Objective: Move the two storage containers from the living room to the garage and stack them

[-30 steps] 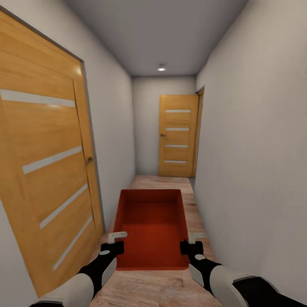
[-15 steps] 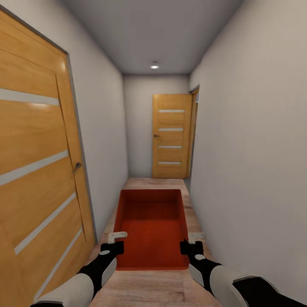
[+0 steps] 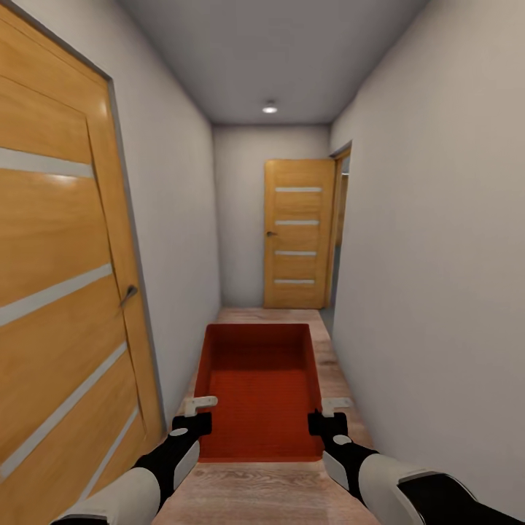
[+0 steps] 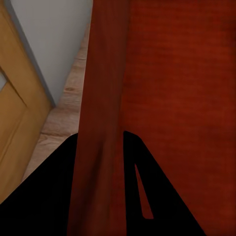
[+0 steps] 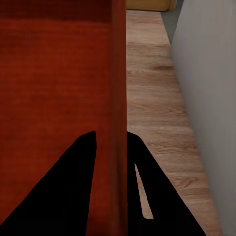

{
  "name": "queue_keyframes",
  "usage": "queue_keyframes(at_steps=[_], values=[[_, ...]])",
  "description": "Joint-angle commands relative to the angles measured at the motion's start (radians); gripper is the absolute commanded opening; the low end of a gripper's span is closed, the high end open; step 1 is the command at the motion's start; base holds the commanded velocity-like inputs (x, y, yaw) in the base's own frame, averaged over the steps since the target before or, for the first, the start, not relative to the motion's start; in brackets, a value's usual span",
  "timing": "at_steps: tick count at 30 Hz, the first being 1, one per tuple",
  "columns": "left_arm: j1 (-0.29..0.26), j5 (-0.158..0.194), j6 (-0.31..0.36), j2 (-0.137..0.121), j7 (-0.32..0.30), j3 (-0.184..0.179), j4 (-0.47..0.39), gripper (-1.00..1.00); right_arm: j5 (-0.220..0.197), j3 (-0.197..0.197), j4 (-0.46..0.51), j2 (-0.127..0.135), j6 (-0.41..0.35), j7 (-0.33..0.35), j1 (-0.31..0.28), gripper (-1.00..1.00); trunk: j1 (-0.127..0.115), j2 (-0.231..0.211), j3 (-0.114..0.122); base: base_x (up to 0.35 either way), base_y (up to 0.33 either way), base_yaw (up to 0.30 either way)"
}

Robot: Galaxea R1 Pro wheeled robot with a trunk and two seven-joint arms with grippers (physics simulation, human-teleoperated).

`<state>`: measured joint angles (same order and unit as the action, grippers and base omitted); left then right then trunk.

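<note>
A red-orange storage container, open-topped, rides level between both arms in a narrow hallway. The left end effector clamps its left side wall (one finger inside, one outside), and the right end effector grips the right wall likewise. Wood-plank floor runs beneath; an orange-brown door stands ahead, another door beside the left arm.
</note>
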<state>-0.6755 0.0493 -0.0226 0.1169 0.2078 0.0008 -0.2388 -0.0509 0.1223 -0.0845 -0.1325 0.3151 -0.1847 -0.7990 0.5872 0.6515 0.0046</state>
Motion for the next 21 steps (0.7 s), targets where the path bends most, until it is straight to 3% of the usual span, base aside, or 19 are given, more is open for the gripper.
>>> queue_keyframes(at_steps=[1, 21], values=[[0.001, 0.008, -0.002, -0.013, 0.007, -0.002, 0.003, -1.0, 0.032, -0.04, 0.052, -0.001, 0.001, 0.008, -0.002, -1.0, 0.001, 0.001, 0.0, 0.32, 0.034, 0.0], [0.001, 0.007, -0.003, -0.014, 0.007, -0.003, 0.003, -1.0, 0.033, -0.04, 0.052, -0.001, 0.001, 0.008, -0.002, -1.0, 0.001, 0.001, 0.0, 0.321, 0.003, 0.0]])
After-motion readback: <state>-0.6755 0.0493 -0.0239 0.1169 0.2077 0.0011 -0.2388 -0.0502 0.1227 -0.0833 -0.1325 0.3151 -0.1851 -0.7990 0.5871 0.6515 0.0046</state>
